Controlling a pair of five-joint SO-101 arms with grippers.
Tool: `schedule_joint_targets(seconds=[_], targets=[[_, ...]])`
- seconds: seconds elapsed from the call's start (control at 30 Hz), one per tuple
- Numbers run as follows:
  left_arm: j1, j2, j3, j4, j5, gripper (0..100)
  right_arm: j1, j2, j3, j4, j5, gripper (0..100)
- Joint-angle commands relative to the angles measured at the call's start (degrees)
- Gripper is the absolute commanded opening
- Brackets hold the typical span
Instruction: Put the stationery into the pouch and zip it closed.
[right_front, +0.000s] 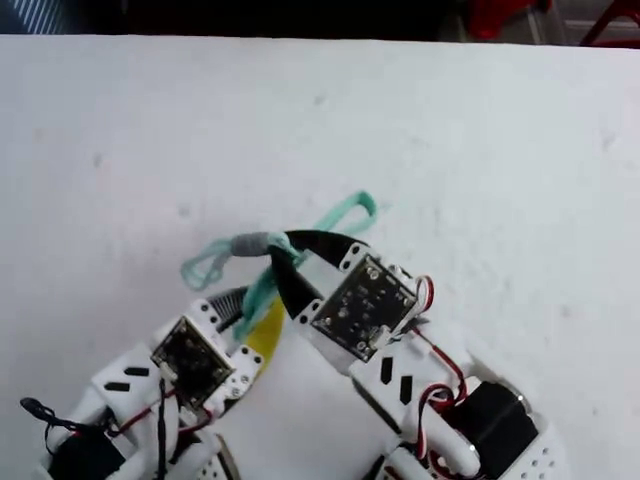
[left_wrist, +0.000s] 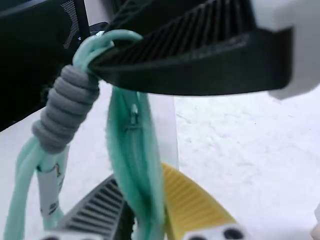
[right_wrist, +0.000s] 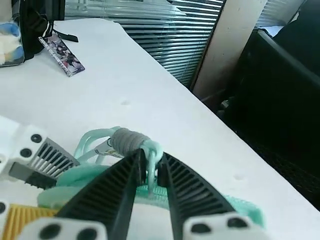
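At lower left of the high view, clamps the soft mint-green fabric pouch (right_front: 258, 290) in the left pincer (right_front: 250, 315), probably to anchor it against a pull. Holds it mid-frame, on or just over the white desk (right_front: 450, 150); cannot tell which. Just right, pinches the mint-green cord loop (right_front: 205, 265) beside the grey wrapped knot (right_front: 252, 243) in the closed right pincer (right_front: 285, 252), seemingly for drawing the zip.

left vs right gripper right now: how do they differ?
Colour: left gripper has one yellow and one grey finger; right gripper has two black ones. Grasp: left gripper clamps the mint pouch by its body; right gripper pinches its cord loop beside the grey wrap. Both are shut on the same item.
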Motion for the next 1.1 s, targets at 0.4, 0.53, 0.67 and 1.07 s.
schedule_joint_targets(seconds=[0.4,0.53,0.67,1.07], targets=[[0.84,-0.13,-0.44,0.79,-0.7,2,12.7,0.04,-2.55,0.4,10.99,1.9],[0.84,-0.13,-0.44,0.79,-0.7,2,13.49,-0.4,-2.55,0.4,12.22,1.9],[0.84,-0.13,-0.44,0.79,-0.7,2,13.49,-0.13,-2.73,1.8,14.59,1.9],[0.84,-0.13,-0.44,0.79,-0.7,2,25.45,0.04,-2.46,-0.31,15.74,1.9]])
